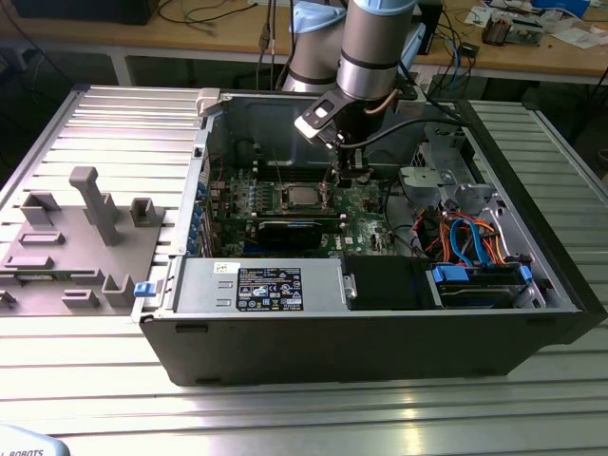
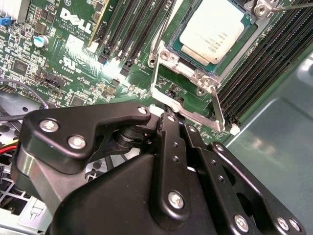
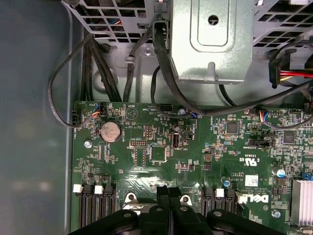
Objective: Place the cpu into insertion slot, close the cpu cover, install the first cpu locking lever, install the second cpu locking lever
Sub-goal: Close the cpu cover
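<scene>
inside the insertion slot, the cpu

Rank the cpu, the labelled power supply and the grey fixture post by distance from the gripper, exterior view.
1. cpu, right beside the gripper.
2. labelled power supply, at the case's near wall.
3. grey fixture post, outside the case, exterior view's left.

**Count what you can see**

You have one robot arm with one gripper. You can see one open computer case and one green board. You can count one cpu, one cpu cover, one round silver battery and one grey power box.
</scene>
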Motion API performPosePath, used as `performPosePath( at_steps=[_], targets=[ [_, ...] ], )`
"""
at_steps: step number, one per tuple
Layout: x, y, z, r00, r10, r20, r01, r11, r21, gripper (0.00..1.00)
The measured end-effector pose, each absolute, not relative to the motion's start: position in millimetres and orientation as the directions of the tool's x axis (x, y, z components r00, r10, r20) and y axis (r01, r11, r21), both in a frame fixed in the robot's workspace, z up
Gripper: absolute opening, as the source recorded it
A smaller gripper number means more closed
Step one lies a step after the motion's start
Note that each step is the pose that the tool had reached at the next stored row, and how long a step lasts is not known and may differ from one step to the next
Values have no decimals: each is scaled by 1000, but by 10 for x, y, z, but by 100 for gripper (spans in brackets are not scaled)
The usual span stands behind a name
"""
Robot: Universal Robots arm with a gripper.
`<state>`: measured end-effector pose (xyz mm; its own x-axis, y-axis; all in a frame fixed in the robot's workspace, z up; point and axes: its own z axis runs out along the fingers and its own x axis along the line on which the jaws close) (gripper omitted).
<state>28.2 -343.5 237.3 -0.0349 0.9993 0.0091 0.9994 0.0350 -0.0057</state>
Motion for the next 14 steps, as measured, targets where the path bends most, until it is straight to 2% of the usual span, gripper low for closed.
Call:
performPosePath(
  at_steps=[14],
  targets=[
    [257,-3435,2366,-35,999,9,999,35,-6,11]
  ],
)
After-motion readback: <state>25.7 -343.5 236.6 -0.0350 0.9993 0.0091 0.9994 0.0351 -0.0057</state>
